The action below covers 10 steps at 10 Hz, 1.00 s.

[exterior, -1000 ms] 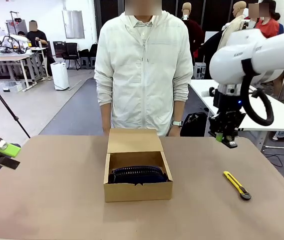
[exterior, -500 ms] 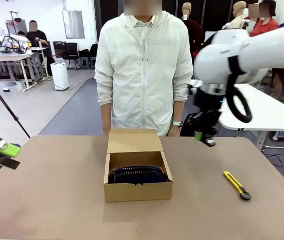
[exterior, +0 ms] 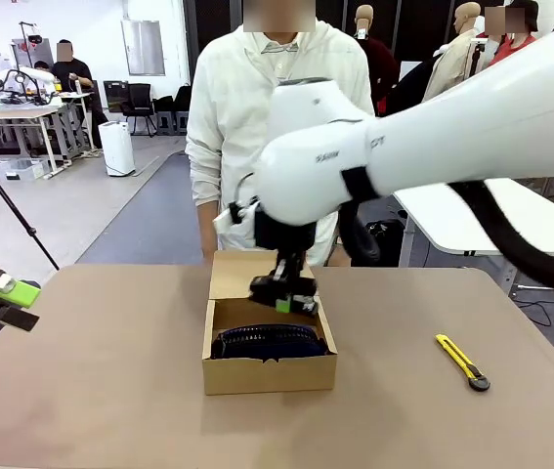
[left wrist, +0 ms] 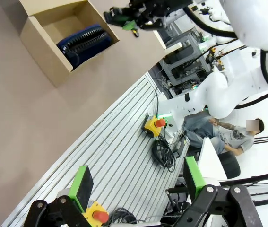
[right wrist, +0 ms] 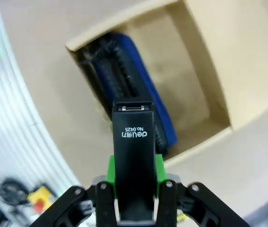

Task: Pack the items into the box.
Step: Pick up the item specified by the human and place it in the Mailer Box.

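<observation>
Brown cardboard, plain and matte: the box (exterior: 269,373), shallow and rectangular, mid-table, its flap lid tipped back toward the person (exterior: 247,127) in a pale zip jacket. Inside, against the near wall, the pouch (exterior: 269,342): soft dark navy fabric, ribbed along the top, nearly as wide as the box. Just above the open box, toward its far side, the right gripper (exterior: 284,298), clamped narrow on the stapler (right wrist: 134,151): a slim, hard black bar with small white print, pinched between green pads (right wrist: 110,170), straight over the pouch. Off at the table's left edge, the left gripper (exterior: 8,296), jaws spread wide, holding nothing. On the smooth tan table (exterior: 110,391), well right of the box, a yellow-and-black utility knife (exterior: 462,361), long and thin, lying aslant.
</observation>
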Tool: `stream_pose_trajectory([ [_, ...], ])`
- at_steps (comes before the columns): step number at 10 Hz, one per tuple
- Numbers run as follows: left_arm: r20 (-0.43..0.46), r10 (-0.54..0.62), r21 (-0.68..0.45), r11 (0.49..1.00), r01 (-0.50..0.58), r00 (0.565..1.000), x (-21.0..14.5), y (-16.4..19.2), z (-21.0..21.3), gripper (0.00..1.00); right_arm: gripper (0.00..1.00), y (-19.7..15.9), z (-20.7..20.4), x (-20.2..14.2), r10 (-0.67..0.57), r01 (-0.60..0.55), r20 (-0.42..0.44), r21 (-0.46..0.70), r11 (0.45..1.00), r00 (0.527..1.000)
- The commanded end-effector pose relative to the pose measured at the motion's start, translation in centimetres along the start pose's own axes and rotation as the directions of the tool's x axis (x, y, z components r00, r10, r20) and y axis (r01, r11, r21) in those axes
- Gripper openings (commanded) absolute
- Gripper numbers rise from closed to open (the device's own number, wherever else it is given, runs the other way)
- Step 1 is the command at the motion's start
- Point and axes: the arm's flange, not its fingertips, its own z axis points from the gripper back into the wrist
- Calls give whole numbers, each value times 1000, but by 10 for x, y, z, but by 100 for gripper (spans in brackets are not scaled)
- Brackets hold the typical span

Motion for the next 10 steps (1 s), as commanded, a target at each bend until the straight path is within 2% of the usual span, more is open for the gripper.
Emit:
stream_pose_trajectory([
  [1, 10, -8, -19, 1000, 8, 1000, 1, 0, 1, 100, 0, -8, -7, 13, 178, -172, 45, -113, 979, 983],
  [2, 10, -8, -19, 1000, 8, 1000, 1, 0, 1, 100, 0, -7, -10, 18, 285, -279, 14, -155, 948, 958],
  [3, 10, -8, -19, 1000, 8, 1000, 1, 0, 1, 100, 0, 10, -6, 12, 99, -98, 6, -41, 994, 995],
  [4, 10, -8, -19, 1000, 8, 1000, 1, 0, 1, 100, 0, 10, -6, 12, 99, -98, 6, -41, 994, 995],
  [5, 10, -8, -19, 1000, 8, 1000, 1, 0, 1, 100, 0, 10, -14, 19, 193, -193, -4, -85, 978, 981],
  [7, 10, -8, -19, 1000, 8, 1000, 1, 0, 1, 100, 0, -15, -46, 32, 348, -348, 8, -38, 937, 937],
  [8, 10, -8, -19, 1000, 8, 1000, 1, 0, 1, 100, 0, -21, -59, 39, 393, -392, 3, -69, 917, 920],
  [9, 10, -8, -19, 1000, 8, 1000, 1, 0, 1, 100, 0, -28, -73, 44, 435, -435, -9, -58, 899, 900],
  [10, 10, -8, -19, 1000, 8, 1000, 1, 0, 1, 100, 0, -33, -84, 47, 460, -460, 13, -28, 888, 888],
])
